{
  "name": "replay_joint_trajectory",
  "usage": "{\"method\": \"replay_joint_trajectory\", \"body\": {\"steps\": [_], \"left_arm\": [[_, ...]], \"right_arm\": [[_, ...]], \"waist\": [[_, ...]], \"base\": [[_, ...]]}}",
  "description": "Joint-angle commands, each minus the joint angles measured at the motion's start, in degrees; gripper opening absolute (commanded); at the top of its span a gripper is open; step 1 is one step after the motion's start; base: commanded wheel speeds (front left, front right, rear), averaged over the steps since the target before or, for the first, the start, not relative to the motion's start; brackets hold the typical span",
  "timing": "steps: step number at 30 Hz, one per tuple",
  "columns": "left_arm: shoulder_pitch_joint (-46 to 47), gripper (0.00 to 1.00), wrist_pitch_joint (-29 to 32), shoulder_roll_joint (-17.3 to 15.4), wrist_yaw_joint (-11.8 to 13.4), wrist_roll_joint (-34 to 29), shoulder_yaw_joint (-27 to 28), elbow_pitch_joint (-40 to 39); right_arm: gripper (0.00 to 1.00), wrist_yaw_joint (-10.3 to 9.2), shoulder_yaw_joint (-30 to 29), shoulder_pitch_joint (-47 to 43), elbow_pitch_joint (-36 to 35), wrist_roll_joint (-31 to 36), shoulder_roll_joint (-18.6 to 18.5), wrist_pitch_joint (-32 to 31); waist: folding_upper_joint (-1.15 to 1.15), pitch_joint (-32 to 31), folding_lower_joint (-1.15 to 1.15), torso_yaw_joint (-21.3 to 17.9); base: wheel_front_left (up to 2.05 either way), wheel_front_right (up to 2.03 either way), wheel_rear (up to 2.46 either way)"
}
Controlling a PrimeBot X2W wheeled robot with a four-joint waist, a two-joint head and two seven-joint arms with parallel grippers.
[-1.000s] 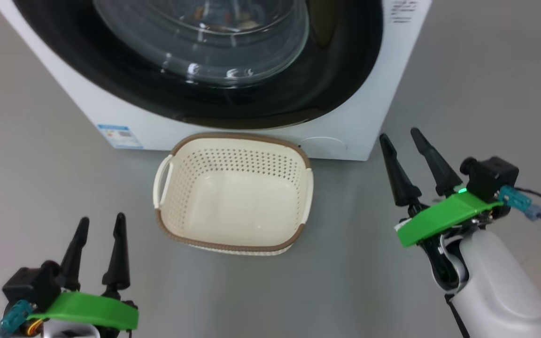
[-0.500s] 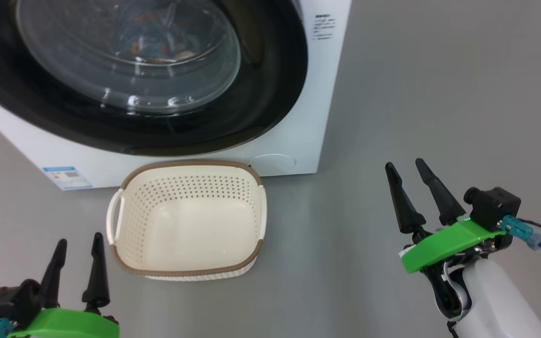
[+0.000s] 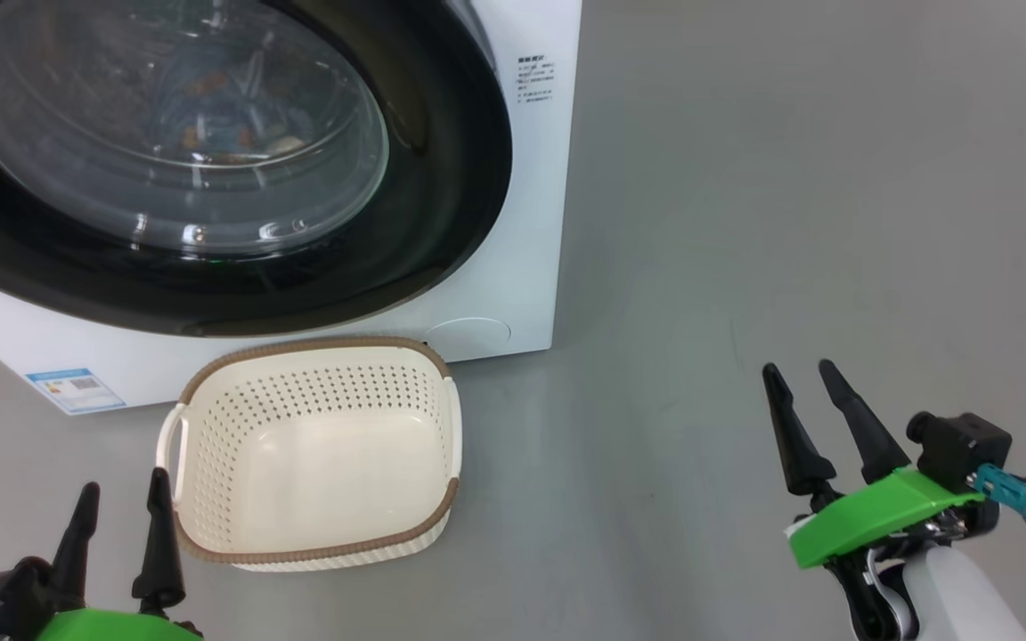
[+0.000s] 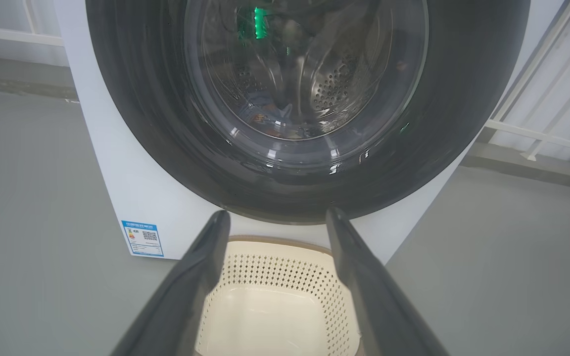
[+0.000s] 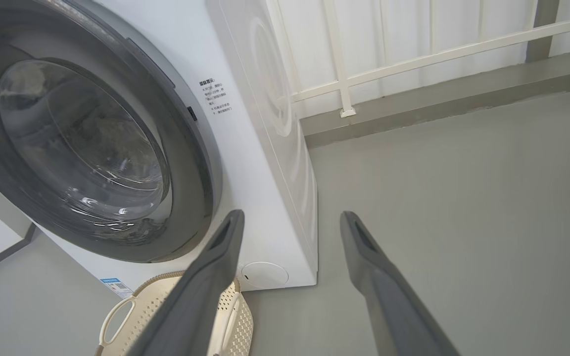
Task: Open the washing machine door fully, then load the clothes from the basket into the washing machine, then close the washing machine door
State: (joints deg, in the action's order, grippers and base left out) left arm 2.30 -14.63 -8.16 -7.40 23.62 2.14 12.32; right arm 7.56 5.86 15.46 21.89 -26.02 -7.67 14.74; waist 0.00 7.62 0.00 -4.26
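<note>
Compared with a second ago, a whole-picture shift in the head view: washing machine [image 3: 531, 223] and basket [image 3: 308, 344] now further to the left and both grippers lower. Judged as a turn of the camera, not a move of the things.

Washing machine door [image 3: 175, 151] shut flat against the white front, with a glossy black rim [image 3: 468, 178] around the bulging clear centre. Behind it, in the steel drum [image 4: 334, 89], the clothes [image 4: 270, 118], light blue with orange-brown marks. Basket empty, on the grey floor [image 3: 745, 223] just before the machine, below the door.

Left gripper [image 3: 123, 481] just beside the basket's near-left corner, jaws wide apart, nothing between them. Right gripper [image 3: 796, 365] well apart over bare floor, jaws also spread, holding nothing.

Seems to leave the whole of the task to do.

On handling: door stiff and hinged, probably heavy, its smooth rim likely slippery for the fingers. Better to hook behind the rim's free edge than to press the glass. Cannot tell which side carries the hinge. Clothes soft, light and limp, best pinched at a bunched fold. Basket light and stiff, easy to take by a side handle [image 3: 167, 443].
</note>
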Motion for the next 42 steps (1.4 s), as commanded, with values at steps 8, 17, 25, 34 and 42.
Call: {"method": "replay_joint_trajectory", "body": {"steps": [8,17,25,34,42], "left_arm": [[-0.01,1.0,-0.37,-0.91,-0.09,-1.01,2.23,-1.17],[-0.23,1.0,-0.37,-0.74,-0.09,-1.42,2.13,-0.82],[-1.17,0.0,0.0,0.59,0.0,-1.73,0.55,0.41],[-1.39,0.0,0.96,2.36,0.01,1.24,0.16,2.67],[-0.99,0.0,2.28,2.56,0.01,5.72,0.41,2.76]], "right_arm": [[1.0,-0.08,-0.13,-1.45,-1.63,0.27,0.36,0.26],[1.0,-0.08,0.08,-1.74,-1.72,0.37,0.43,0.26],[0.0,0.0,-0.77,-1.4,-0.23,0.24,0.47,0.0],[0.0,0.0,-1.15,-2.71,1.81,-2.52,1.1,-0.83],[0.0,-0.01,-1.82,-3.14,1.25,-6.83,1.27,-2.11]], "waist": [[0.0,-0.36,0.0,-0.27],[0.0,-0.71,0.0,-0.04],[0.0,-0.98,0.0,-0.03],[0.0,-1.31,0.09,0.14],[0.0,-1.68,0.01,0.42]], "base": [[0.0,0.0,0.0],[0.0,0.0,0.0],[0.0,0.0,0.0],[0.0,0.0,0.0],[0.0,0.0,0.0]]}}
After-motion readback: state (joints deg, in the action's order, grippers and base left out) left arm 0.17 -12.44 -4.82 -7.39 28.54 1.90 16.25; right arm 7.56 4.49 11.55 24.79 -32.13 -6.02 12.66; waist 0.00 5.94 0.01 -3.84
